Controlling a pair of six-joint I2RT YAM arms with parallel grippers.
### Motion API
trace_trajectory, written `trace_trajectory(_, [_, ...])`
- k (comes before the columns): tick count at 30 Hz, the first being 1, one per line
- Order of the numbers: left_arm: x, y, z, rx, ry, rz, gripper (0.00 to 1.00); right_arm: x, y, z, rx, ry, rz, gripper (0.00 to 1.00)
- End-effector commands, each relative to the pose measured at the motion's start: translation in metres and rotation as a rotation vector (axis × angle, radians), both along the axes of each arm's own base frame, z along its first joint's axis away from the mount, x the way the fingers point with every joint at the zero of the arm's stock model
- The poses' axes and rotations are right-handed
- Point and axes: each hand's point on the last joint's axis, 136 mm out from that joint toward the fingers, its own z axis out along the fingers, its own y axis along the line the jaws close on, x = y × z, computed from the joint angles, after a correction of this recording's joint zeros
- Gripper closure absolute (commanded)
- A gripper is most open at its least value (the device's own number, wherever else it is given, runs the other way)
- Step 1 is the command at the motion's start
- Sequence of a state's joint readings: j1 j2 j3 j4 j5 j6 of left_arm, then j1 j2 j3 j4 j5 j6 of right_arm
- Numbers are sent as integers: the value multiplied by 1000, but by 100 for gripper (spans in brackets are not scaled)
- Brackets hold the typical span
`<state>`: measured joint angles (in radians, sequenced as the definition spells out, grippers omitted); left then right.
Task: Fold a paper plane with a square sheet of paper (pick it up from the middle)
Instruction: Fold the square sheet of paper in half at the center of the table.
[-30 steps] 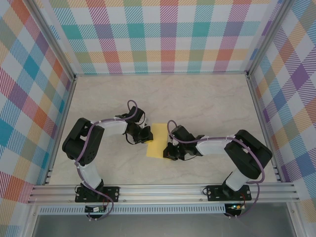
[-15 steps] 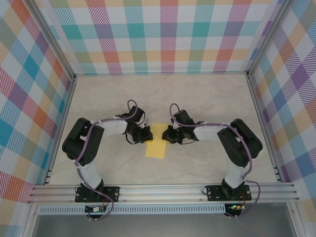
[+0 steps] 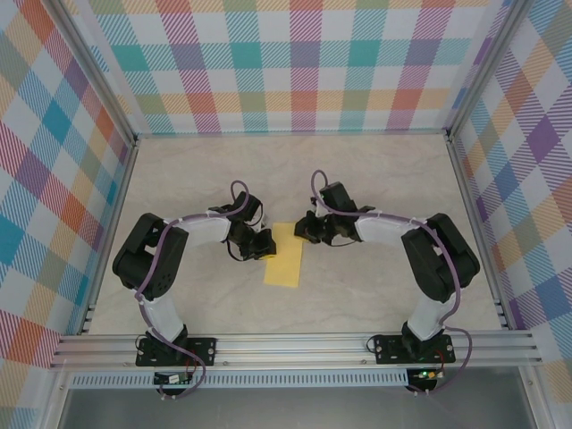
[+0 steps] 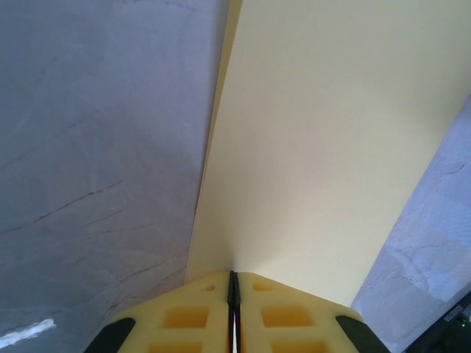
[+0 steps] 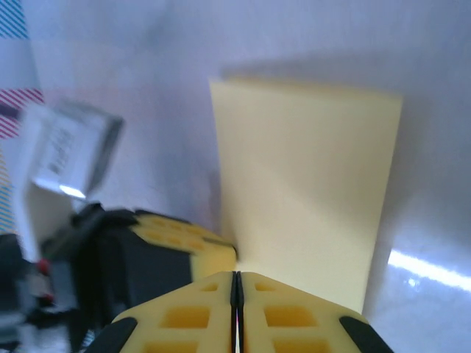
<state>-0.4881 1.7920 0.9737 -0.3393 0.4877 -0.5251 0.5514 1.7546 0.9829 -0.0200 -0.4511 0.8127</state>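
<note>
The square sheet of paper (image 3: 288, 259) lies on the table folded in half, a narrow pale-yellow rectangle. A paper plane is out of view. My left gripper (image 3: 269, 246) is shut, its tips resting at the sheet's left long edge. In the left wrist view the closed tips (image 4: 234, 274) meet the paper (image 4: 331, 147). My right gripper (image 3: 306, 229) is shut at the sheet's far right corner. In the right wrist view its tips (image 5: 235, 276) are above the paper (image 5: 309, 184), with the left gripper's yellow fingers (image 5: 184, 239) just to the left.
The pale marbled table (image 3: 384, 179) is walled by checked panels (image 3: 295, 63) at the back and both sides. An aluminium rail (image 3: 295, 344) with both arm bases runs along the near edge.
My right gripper has moved from the sheet's near right edge up along it to the far right corner. The left gripper and the folded sheet have stayed put.
</note>
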Motion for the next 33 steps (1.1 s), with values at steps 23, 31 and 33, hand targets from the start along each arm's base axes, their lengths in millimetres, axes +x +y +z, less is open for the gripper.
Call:
trace_trajectory(23, [6,-2,43,-55,-80,-17,80,41,-4,-37,-91,33,67,87])
trace_trajectory(31, [1,30,65,-107,-114,81,53,31,-15,4,-115,-26,63,79])
trace_trajectory(33, [-1,30,64,-167,-93,86,51,20,-18,4,-103,-11,54,77])
